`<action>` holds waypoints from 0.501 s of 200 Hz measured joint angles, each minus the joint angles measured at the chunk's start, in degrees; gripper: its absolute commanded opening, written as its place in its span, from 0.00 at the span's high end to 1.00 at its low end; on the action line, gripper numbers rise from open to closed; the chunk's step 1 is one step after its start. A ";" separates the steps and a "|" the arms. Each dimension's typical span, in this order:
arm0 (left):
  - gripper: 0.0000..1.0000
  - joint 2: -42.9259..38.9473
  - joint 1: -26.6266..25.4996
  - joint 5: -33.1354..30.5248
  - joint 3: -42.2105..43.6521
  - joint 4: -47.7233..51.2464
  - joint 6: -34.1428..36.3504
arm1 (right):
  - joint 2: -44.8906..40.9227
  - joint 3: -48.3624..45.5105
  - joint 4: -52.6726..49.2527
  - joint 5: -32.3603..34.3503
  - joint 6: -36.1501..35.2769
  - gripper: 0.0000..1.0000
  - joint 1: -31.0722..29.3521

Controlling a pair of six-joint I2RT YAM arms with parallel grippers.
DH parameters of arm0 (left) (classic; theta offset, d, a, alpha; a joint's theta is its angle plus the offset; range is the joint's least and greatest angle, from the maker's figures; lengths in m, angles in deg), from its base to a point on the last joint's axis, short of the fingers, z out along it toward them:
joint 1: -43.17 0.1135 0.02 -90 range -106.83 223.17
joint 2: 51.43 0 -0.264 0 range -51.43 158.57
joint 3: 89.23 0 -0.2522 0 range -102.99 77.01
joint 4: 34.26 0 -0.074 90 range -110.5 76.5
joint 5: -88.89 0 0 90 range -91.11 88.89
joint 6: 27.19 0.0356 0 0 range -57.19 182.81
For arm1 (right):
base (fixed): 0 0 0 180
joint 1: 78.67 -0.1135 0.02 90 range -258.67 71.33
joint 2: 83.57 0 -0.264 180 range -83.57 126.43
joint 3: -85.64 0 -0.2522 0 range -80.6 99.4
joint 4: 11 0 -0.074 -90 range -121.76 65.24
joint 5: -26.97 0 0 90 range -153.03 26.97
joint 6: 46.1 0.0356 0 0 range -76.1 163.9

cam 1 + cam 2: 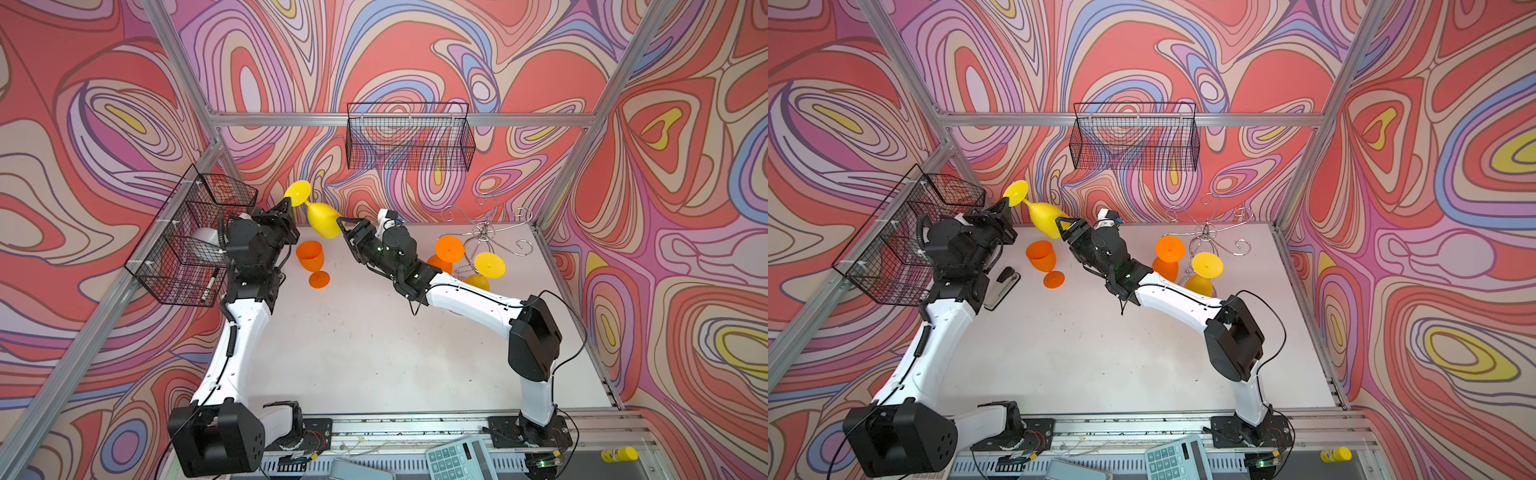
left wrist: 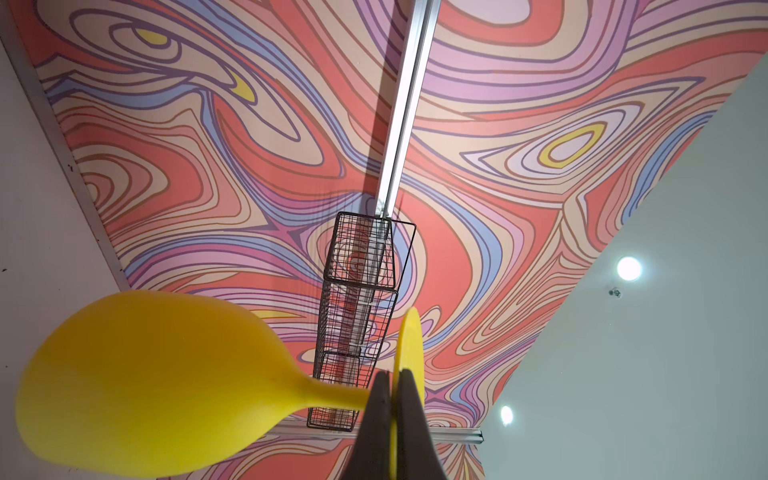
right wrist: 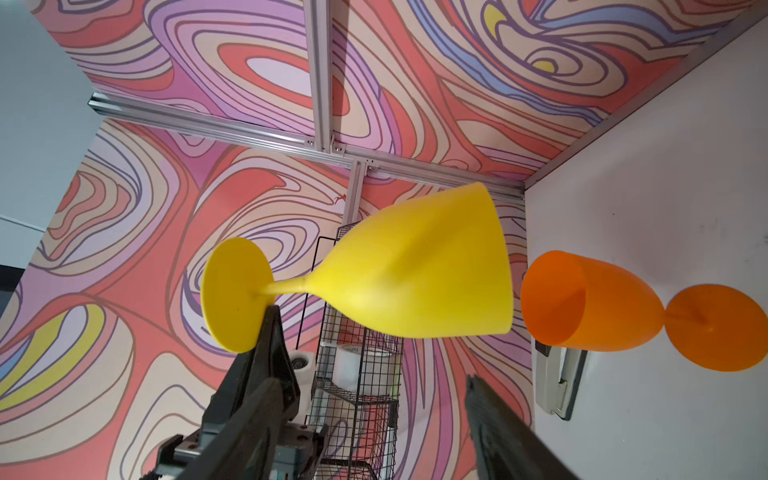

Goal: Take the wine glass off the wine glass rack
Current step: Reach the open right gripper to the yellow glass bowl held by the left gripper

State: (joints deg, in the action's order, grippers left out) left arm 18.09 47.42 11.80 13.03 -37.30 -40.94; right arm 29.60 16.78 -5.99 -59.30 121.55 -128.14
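Note:
A yellow wine glass [image 1: 322, 218] hangs tilted in the air at the back left, away from the wine glass rack [image 1: 484, 232], a chrome wire stand at the back right. My left gripper [image 1: 289, 203] is shut on the rim of its round foot [image 2: 411, 345]; the bowl [image 2: 145, 382] points away to the side. My right gripper [image 1: 343, 226] stands open just short of the bowl, nothing between its fingers [image 3: 490, 415]. In the right wrist view the yellow wine glass [image 3: 415, 274] lies beyond the fingertips. An orange glass [image 1: 449, 248] and another yellow glass [image 1: 490, 264] hang upside down on the rack.
An orange glass [image 1: 309, 257] stands upright on the white table below the held glass. Black wire baskets hang on the left wall [image 1: 195, 237] and the back wall [image 1: 409, 137]. A stapler [image 1: 1003, 286] lies by the left arm. A calculator [image 1: 461, 459] sits at the front edge.

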 measured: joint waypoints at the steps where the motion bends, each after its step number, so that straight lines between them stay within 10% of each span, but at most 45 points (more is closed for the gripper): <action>1: 1.00 -0.04 0.00 -0.07 0.04 0.02 -0.07 | 0.07 0.07 0.00 0.04 0.04 0.27 0.00; 100: 1.00 -0.44 0.31 -4.63 0.76 1.25 -8.41 | 10.03 9.46 0.72 -1.75 1.46 0.31 1.25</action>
State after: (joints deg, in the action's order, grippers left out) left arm 17.65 47.73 7.16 13.79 -36.05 -49.35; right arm 39.63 26.25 -5.27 -61.05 123.01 -126.89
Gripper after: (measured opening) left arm 0.048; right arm 0.701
